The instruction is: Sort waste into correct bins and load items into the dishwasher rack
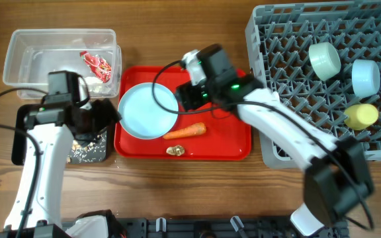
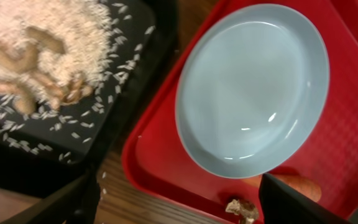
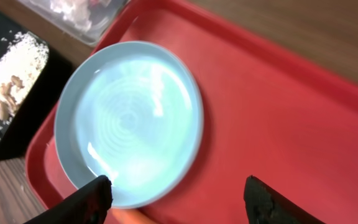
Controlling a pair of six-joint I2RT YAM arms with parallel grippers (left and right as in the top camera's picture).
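The light blue plate (image 1: 147, 111) lies on the left side of a red tray (image 1: 230, 139), with a carrot (image 1: 185, 131) and a golden-brown lump (image 1: 175, 151) beside it. My right gripper (image 1: 192, 96) hovers open over the plate's right rim (image 3: 129, 121), nothing between its fingers (image 3: 89, 200). My left gripper (image 1: 92, 118) is open over the gap between the black tray (image 2: 135, 93) and the red tray, empty. The black tray holds rice scraps (image 2: 48, 37). The clear tub (image 1: 32, 46) holds the red-and-white wrapper (image 1: 98, 64). The grey rack (image 1: 276, 59) holds two bowls (image 1: 325, 59) (image 1: 366, 76) and the yellow cup (image 1: 361, 116).
The rack fills the right end of the table, its left wall close to the red tray's right edge. The clear tub stands at the back left, the black tray just in front of it. Bare wood runs along the front edge (image 1: 197, 192).
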